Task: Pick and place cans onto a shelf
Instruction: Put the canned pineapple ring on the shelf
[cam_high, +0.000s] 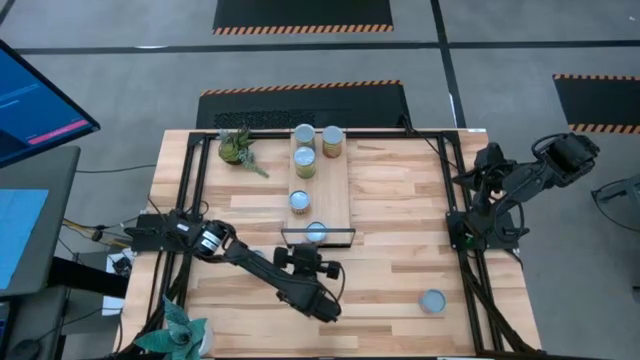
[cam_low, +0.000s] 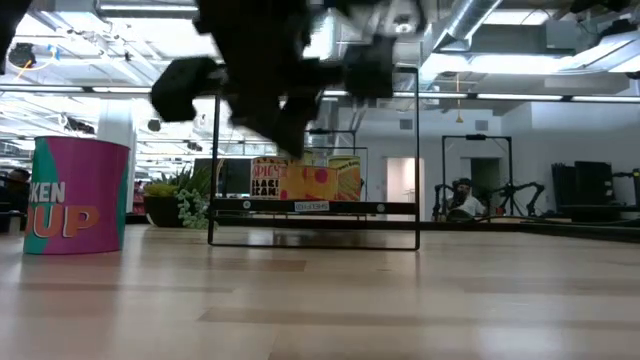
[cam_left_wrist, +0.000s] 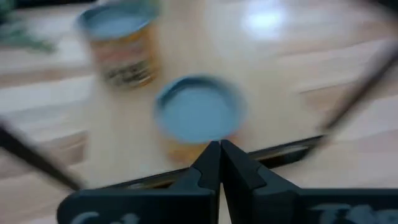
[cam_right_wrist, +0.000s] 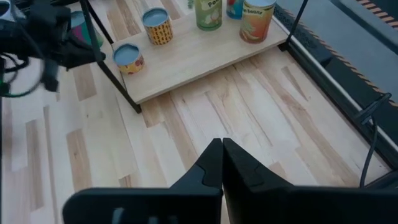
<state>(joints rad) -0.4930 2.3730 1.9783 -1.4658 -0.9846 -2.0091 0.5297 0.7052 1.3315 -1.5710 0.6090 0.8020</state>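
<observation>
Jaws closed; can (cam_low: 76, 196) label apparently "UP".

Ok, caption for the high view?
Five cans on the shelf, two cans left on the table; left claw shut nearby.

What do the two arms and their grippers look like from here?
Both arms are dark, jointed links with black cabling. The left arm has a pale round joint cap near its base; the right arm is black throughout. Each gripper, left and right, shows two matte black angular fingers tapering to points.
</observation>
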